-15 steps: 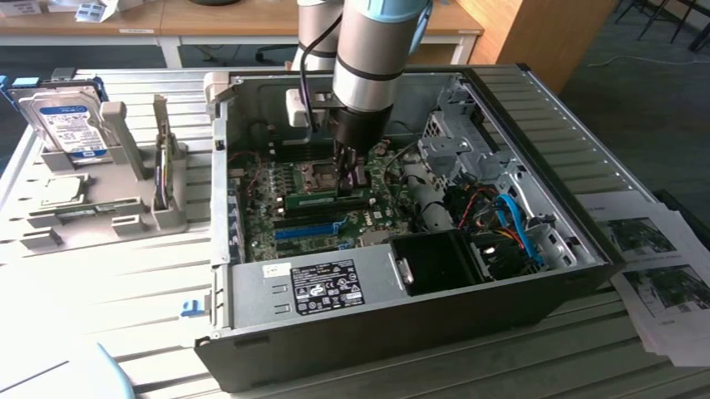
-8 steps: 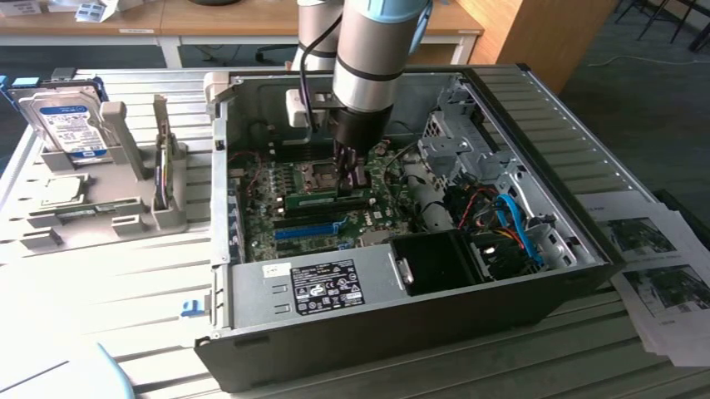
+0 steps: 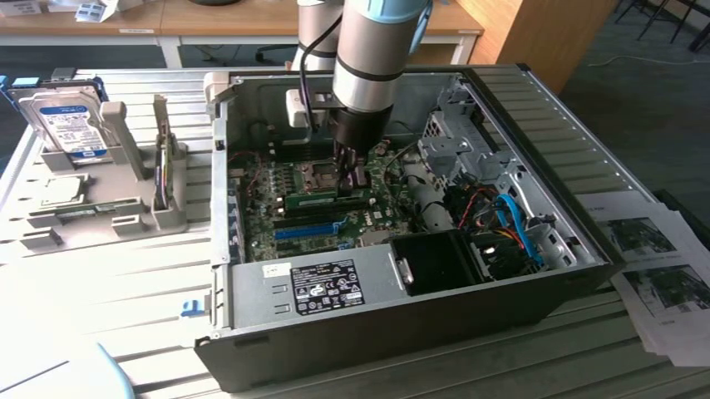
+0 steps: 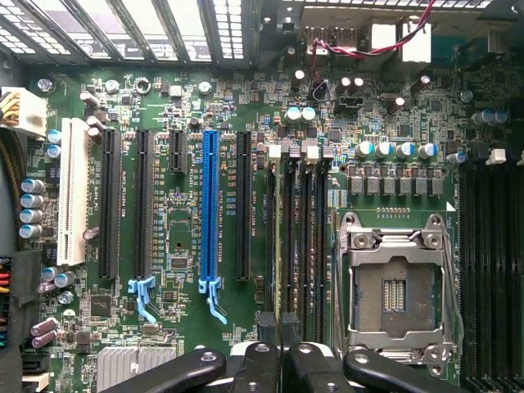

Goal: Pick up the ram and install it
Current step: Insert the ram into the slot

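Note:
The ram point(image 3: 312, 200) is a thin green stick standing on edge over the motherboard's memory slots inside the open computer case point(image 3: 367, 312). My gripper point(image 3: 352, 189) reaches down into the case from above, and its dark fingers sit at the stick's end on the exterior view's right. In the wrist view the gripper point(image 4: 278, 337) has its two black fingers point(image 4: 267, 332) drawn close together. The ram point(image 4: 277, 237) is seen edge-on there as a thin pale yellow-green line running away from between them, along the black memory slots beside the CPU socket point(image 4: 397, 286).
A bright blue slot strip point(image 4: 210, 205) and black and white expansion slots lie beside the memory slots. A black fan housing point(image 3: 438, 262), cables and a drive cage crowd the case's right. A silver hard drive point(image 3: 66, 125) stands in a grey holder at the left. Printed sheets point(image 3: 654, 258) lie at the right.

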`<state>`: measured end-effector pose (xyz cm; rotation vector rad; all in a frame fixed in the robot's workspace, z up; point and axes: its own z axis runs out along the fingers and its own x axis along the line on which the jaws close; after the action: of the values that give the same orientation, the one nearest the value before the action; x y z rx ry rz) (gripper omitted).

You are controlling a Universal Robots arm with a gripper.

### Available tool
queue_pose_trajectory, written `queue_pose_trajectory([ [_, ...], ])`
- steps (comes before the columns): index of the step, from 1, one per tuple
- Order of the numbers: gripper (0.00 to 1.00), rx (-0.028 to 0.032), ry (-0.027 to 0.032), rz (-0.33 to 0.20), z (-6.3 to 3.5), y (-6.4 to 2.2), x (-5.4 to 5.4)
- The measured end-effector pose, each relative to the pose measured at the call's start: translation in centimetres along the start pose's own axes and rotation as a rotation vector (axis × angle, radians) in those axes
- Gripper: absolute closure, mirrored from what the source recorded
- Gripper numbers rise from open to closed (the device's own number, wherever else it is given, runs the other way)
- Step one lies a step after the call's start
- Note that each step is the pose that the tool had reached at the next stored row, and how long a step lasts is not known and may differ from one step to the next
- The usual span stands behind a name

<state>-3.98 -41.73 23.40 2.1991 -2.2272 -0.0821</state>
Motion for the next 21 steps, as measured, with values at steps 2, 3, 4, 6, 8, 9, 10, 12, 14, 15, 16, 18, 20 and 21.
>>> queue_pose_trajectory([
  [2, 0.89, 0.0000, 0.0000, 0.000, 0.00, 0.00, 0.00],
  [3, 0.89, 0.0001, -0.0001, 0.000, 0.00, 0.00, 0.00],
  [4, 0.89, -0.0001, 0.0001, 0.000, 0.00, -0.02, 0.00],
  [6, 0.89, -0.0007, 0.0003, 0.000, 0.00, -0.05, 0.00],
  [8, 0.89, -0.0010, 0.0005, 0.000, 0.00, -0.07, 0.00],
  [9, 0.89, -0.0017, 0.0009, 0.000, 0.01, -0.10, -0.01],
  [10, 0.89, -0.0019, 0.0010, 0.000, 0.00, -0.10, -0.01],
  [12, 0.89, -0.0020, 0.0010, 0.000, 0.00, -0.10, -0.01],
  [14, 0.89, -0.0020, 0.0011, 0.001, 0.00, -0.10, 0.00],
  [15, 0.89, -0.0020, 0.0011, 0.004, 0.00, -0.10, 0.00],
  [16, 0.89, -0.0019, 0.0008, 0.008, 0.00, -0.10, 0.00],
  [18, 0.89, -0.0016, 0.0006, 0.014, 0.01, -0.10, -0.01],
  [20, 0.89, -0.0016, 0.0005, 0.014, 0.01, -0.10, 0.00],
  [21, 0.89, -0.0016, 0.0005, 0.014, 0.01, -0.10, 0.00],
])
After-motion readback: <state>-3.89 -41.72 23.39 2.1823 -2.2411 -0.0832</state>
